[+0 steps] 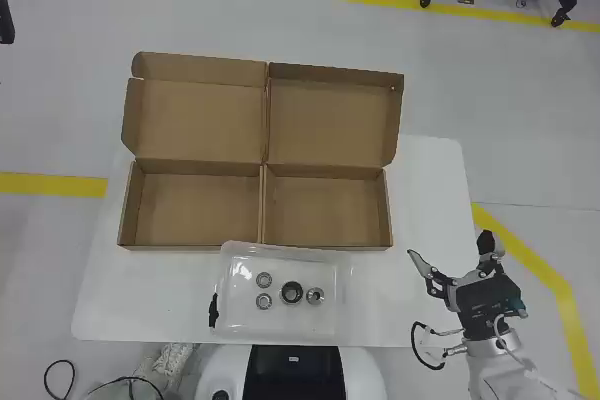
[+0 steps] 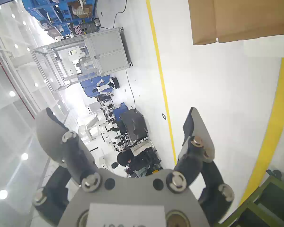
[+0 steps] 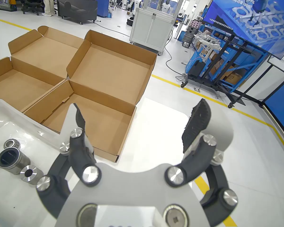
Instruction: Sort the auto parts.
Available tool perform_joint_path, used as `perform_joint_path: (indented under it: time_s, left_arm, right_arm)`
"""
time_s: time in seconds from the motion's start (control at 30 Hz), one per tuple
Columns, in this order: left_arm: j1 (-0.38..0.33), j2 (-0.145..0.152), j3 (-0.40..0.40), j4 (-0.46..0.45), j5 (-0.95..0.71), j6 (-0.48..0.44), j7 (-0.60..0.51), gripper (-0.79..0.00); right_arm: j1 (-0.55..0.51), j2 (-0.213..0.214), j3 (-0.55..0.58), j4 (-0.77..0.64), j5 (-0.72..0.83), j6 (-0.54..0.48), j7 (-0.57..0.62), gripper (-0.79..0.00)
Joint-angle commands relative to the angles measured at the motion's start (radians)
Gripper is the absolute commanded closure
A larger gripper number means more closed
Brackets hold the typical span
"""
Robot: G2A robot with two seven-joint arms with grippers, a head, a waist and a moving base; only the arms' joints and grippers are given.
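Several metal auto parts lie in a clear plastic tray (image 1: 330,262) at the table's front middle: two small rings (image 1: 265,279), a dark bearing (image 1: 291,292) and a short steel cylinder (image 1: 315,295). In the right wrist view the bearing (image 3: 10,158), the steel cylinder (image 3: 29,173) and a ring (image 3: 11,143) sit in the tray (image 3: 4,109). My right gripper (image 1: 452,255) (image 3: 137,109) hangs open and empty to the right of the tray, over the table's front right part. My left gripper (image 2: 120,114) is open and empty, off the table over the floor.
Two open cardboard boxes stand side by side behind the tray, the left box (image 1: 150,210) and the right box (image 1: 325,212), lids folded back. A cardboard flap (image 2: 239,8) shows beyond the left gripper. Bare white table (image 1: 430,200) lies right of the boxes.
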State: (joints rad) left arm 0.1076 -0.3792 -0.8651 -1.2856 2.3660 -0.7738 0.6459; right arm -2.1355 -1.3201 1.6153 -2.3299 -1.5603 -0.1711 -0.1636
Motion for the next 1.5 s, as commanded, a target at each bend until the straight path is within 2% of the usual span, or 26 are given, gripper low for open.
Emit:
perform_joint_path:
  time_s: [0.0, 0.67, 0.8, 1.03, 1.3, 1.47]
  left_arm:
    - [0.0, 0.0, 0.0, 0.0, 0.0, 0.0, 0.0, -0.784]
    - [0.0, 0.0, 0.0, 0.0, 0.0, 0.0, 0.0, -0.785]
    - [0.0, 0.0, 0.0, 0.0, 0.0, 0.0, 0.0, -0.785]
    - [0.0, 0.0, 0.0, 0.0, 0.0, 0.0, 0.0, -0.785]
    - [0.0, 0.0, 0.0, 0.0, 0.0, 0.0, 0.0, -0.785]
    - [0.0, 0.0, 0.0, 0.0, 0.0, 0.0, 0.0, -0.785]
  right_arm:
    - [0.0, 0.0, 0.0, 0.0, 0.0, 0.0, 0.0, -0.784]
    - [0.002, 0.0, -0.002, 0.003, 0.003, -0.002, 0.003, -0.785]
    - [0.042, 0.003, -0.013, 0.032, 0.046, -0.048, 0.053, -0.785]
    - [0.141, 0.013, -0.083, 0.078, 0.019, -0.193, 0.184, -0.785]
    - [0.331, 0.027, -0.195, 0.158, 0.087, -0.471, 0.501, -0.785]
    - [0.457, 0.029, -0.278, 0.24, 0.15, -0.568, 0.63, -0.785]
